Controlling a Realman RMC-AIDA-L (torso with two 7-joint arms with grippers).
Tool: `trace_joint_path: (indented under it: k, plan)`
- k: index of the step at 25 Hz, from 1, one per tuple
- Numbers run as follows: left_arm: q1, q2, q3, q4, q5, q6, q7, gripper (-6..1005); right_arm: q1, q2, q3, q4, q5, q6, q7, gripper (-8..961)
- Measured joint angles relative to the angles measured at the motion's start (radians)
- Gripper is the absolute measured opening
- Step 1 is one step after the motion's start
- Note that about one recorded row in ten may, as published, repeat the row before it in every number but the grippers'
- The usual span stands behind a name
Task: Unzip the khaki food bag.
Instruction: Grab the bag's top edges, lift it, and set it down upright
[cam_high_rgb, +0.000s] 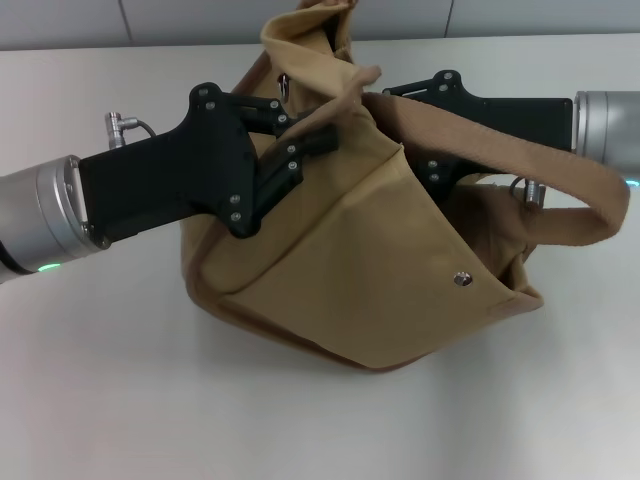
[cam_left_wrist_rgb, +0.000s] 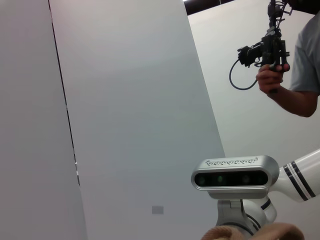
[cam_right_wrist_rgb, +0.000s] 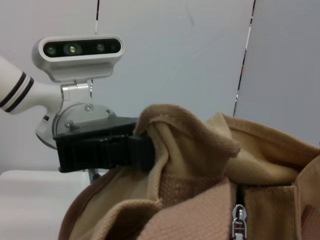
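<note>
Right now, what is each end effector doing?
Left end effector: shut on the khaki food bag, pinching fabric near its top.
Right end effector: behind the bag; cannot be told.

Head camera looks steeply down on the white table (cam_high_rgb: 100, 400); left wrist camera tilts upward toward wall panels (cam_left_wrist_rgb: 125, 100) and a distant person (cam_left_wrist_rgb: 300, 60); right wrist camera sits close against the khaki food bag (cam_right_wrist_rgb: 200, 200), shared with the head view.
</note>
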Motion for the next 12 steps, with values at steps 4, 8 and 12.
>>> trace_joint_path:
  k: [4,8,12]
  plan:
    - [0.005,0.0,0.0,0.006,-0.001,0.005,0.0,59,-0.003,-0.001,-0.001,-0.006,0.004,0.001,0.0,332]
    - [0.007,0.0,0.0,0.009,-0.002,0.006,0.0,59,-0.006,-0.001,-0.005,-0.007,0.015,0.017,0.0,306]
    - [0.008,0.0,0.0,0.01,-0.002,0.007,0.0,59,-0.01,0.0,-0.005,-0.01,0.019,0.038,0.0,180]
